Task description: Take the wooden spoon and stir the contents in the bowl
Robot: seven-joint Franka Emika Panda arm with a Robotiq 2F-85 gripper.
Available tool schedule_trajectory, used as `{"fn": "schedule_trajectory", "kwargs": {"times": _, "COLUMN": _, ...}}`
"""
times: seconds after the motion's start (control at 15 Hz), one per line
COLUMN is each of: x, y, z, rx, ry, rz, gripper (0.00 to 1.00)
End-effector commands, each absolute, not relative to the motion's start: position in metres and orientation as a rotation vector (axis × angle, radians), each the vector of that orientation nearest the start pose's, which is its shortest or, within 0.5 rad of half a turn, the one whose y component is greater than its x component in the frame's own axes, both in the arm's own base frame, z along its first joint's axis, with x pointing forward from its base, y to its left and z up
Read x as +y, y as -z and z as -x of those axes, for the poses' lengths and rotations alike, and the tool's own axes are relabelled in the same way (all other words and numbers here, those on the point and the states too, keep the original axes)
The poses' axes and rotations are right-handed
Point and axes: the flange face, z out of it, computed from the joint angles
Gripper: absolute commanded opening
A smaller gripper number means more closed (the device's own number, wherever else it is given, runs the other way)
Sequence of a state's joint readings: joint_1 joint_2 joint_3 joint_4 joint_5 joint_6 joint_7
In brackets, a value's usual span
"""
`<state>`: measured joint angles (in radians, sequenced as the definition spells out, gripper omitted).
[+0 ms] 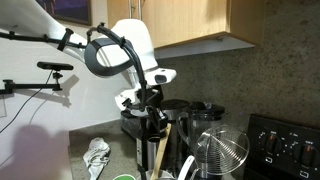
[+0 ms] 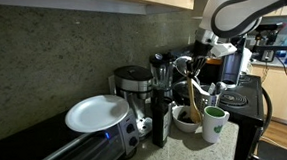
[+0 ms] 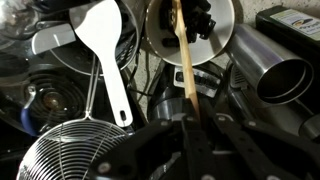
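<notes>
Grip check: our end effector (image 3: 190,125) pinches the wooden spoon (image 3: 184,65) up top, its shaft pointing straight down from us into the bowl (image 3: 228,30).

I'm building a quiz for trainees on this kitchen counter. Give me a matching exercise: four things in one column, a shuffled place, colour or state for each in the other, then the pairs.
Things
1. wooden spoon
2. white plate
3. cup
4. wire-mesh basket

Descriptions
A. lies on the toaster oven
B. green and white, stands beside the bowl
C. silvery, see-through
D. held in the shut gripper, pointing down at the bowl

Pairs: 1-D, 2-A, 3-B, 4-C
</notes>
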<state>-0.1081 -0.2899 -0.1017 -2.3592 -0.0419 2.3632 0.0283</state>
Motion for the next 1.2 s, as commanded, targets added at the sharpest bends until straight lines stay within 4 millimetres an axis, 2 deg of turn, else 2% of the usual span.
{"fn": "schedule_trajectory", "kwargs": {"times": 0.0, "x": -0.097, "y": -0.466, "z": -0.475, "rx": 0.305, "ry": 0.529, "rz": 3.147, "gripper": 0.06}}
{"fn": "schedule_trajectory", "kwargs": {"times": 0.27, "x": -0.082, "y": -0.47, "z": -0.488, "rx": 0.219, "ry": 0.644, "rz": 3.19, "gripper": 0.06}}
{"fn": "schedule_trajectory", "kwargs": {"times": 0.47, "x": -0.071, "y": -0.463, "z": -0.492, "rx": 0.201, "ry": 0.688, "rz": 3.173, "gripper": 0.06}}
{"fn": "schedule_trajectory", "kwargs": {"times": 0.73, "x": -0.063, "y": -0.449, "z": -0.492, "rx": 0.227, "ry": 0.625, "rz": 3.116, "gripper": 0.06}}
{"fn": "schedule_trajectory", "kwargs": {"times": 1.13, "x": -0.067, "y": -0.451, "z": -0.489, "rx": 0.152, "ry": 0.49, "rz": 3.288, "gripper": 0.06}}
